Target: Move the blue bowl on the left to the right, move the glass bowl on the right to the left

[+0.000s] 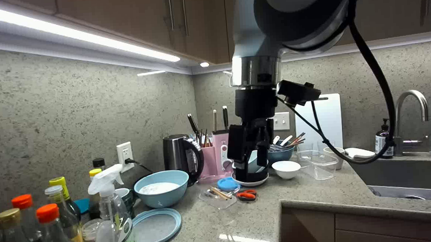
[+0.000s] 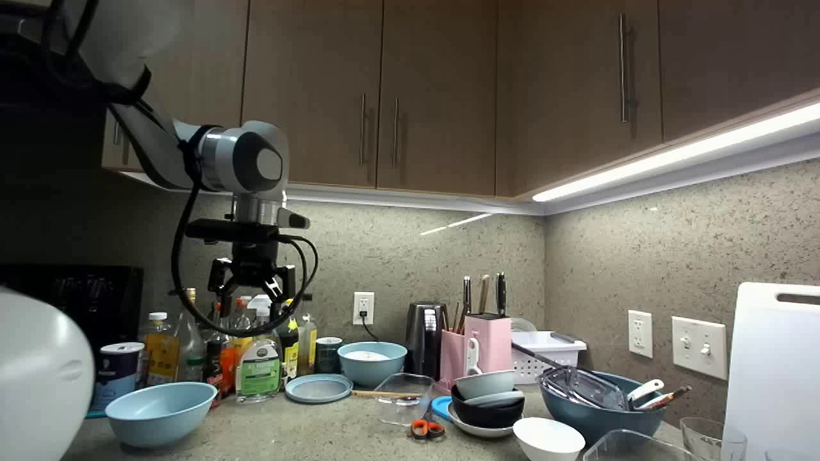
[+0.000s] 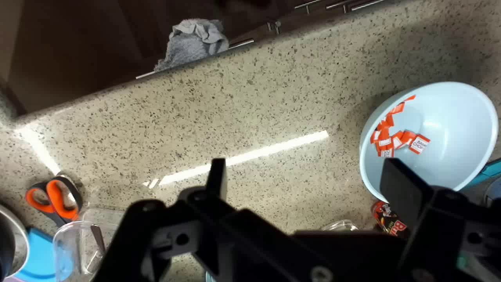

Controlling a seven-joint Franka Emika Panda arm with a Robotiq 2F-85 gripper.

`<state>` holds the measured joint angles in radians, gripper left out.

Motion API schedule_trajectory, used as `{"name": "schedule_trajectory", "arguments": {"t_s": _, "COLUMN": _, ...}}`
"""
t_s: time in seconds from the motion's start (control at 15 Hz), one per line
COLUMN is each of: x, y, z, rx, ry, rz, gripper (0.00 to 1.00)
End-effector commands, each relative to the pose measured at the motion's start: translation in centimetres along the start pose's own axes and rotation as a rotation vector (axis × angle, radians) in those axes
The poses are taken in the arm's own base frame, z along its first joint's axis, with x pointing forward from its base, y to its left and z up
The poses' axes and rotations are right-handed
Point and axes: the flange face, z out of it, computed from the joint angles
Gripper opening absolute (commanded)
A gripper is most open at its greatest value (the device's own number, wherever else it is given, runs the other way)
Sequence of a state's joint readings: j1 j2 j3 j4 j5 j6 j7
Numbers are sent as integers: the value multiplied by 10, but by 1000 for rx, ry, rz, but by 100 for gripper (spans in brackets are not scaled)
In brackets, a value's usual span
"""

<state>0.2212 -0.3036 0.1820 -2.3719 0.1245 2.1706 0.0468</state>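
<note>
A light blue bowl [image 2: 160, 413] stands at the left of the counter in an exterior view. It also shows in the wrist view [image 3: 450, 156], at the right, with several orange packets in it. I cannot make it out in the other camera's picture. My gripper [image 2: 251, 310] hangs well above the counter, up and to the right of this bowl. In the wrist view the gripper [image 3: 305, 172] is open with nothing between its fingers; the right finger overlaps the bowl's rim in the picture. The gripper [image 1: 253, 167] hides part of the stacked bowls. I cannot make out the glass bowl.
Another blue bowl [image 1: 162, 188] with white contents stands behind a blue lid [image 1: 156, 227]. Bottles [image 2: 259, 365] line the wall. Scissors [image 3: 54, 199], a clear tray [image 2: 403, 397], stacked bowls [image 2: 488, 410], a white bowl [image 2: 549, 438] and a larger clear container [image 1: 319, 167] stand along the counter.
</note>
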Motion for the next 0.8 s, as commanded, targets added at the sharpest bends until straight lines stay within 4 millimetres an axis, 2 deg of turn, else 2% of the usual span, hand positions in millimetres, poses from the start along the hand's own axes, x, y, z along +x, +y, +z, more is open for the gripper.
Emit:
{"name": "schedule_trajectory", "arguments": {"t_s": 0.0, "x": 0, "y": 0, "z": 0, "rx": 0, "ry": -1, "rz": 0, "gripper": 100}}
{"name": "schedule_trajectory", "arguments": {"t_s": 0.27, "x": 0, "y": 0, "z": 0, "rx": 0, "ry": -1, "rz": 0, "gripper": 100}}
{"name": "schedule_trajectory", "arguments": {"t_s": 0.4, "x": 4, "y": -7, "z": 6, "rx": -16, "ry": 7, "rz": 1, "gripper": 100}}
{"name": "schedule_trajectory", "arguments": {"t_s": 0.53, "x": 10, "y": -19, "z": 19, "rx": -28, "ry": 9, "rz": 6, "gripper": 100}}
{"name": "schedule_trajectory", "arguments": {"t_s": 0.73, "x": 21, "y": -35, "z": 52, "rx": -47, "ry": 15, "rz": 23, "gripper": 100}}
